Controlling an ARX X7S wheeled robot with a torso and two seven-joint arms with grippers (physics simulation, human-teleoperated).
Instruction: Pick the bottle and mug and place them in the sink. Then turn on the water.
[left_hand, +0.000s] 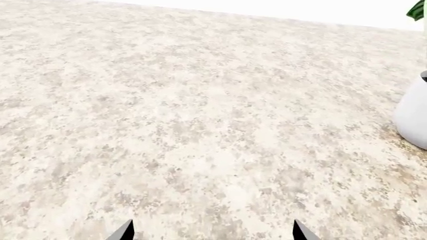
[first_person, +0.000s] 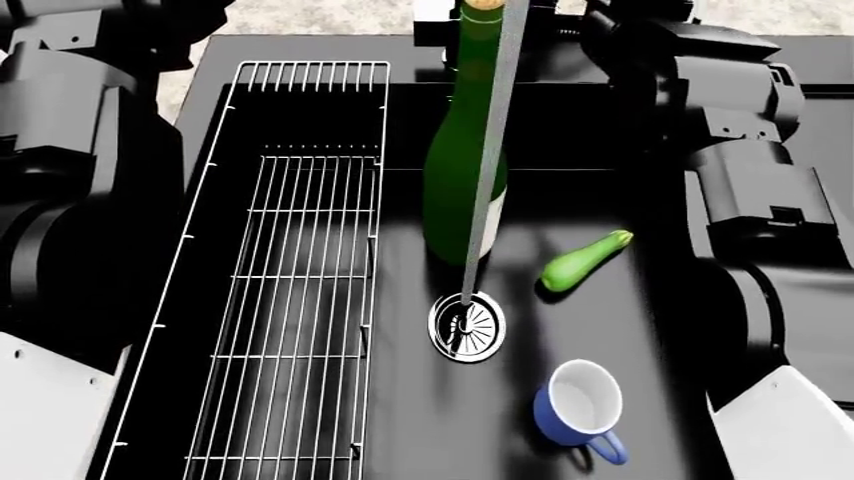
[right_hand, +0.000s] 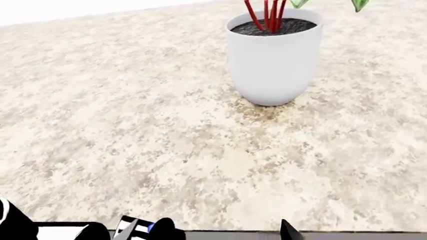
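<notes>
In the head view the dark green bottle (first_person: 454, 190) stands upright in the black sink (first_person: 641, 330), just behind the round drain (first_person: 467, 325). The blue mug (first_person: 581, 405) sits upright on the basin floor at the front right, handle toward the front. A thin pale stream of water (first_person: 491, 150) runs down in front of the bottle into the drain. My left gripper (left_hand: 212, 232) is open over speckled countertop, nothing between its tips. My right gripper (right_hand: 205, 231) is open too, over the counter's edge, with a black rounded shape (right_hand: 157, 230) beside one fingertip.
A small green zucchini (first_person: 585, 261) lies in the basin right of the bottle. The white wire rack (first_person: 294, 300) fills the sink's left half. A white plant pot (right_hand: 272, 60) with red stems stands on the counter ahead of the right gripper and shows as the pot's edge (left_hand: 413, 120) in the left wrist view.
</notes>
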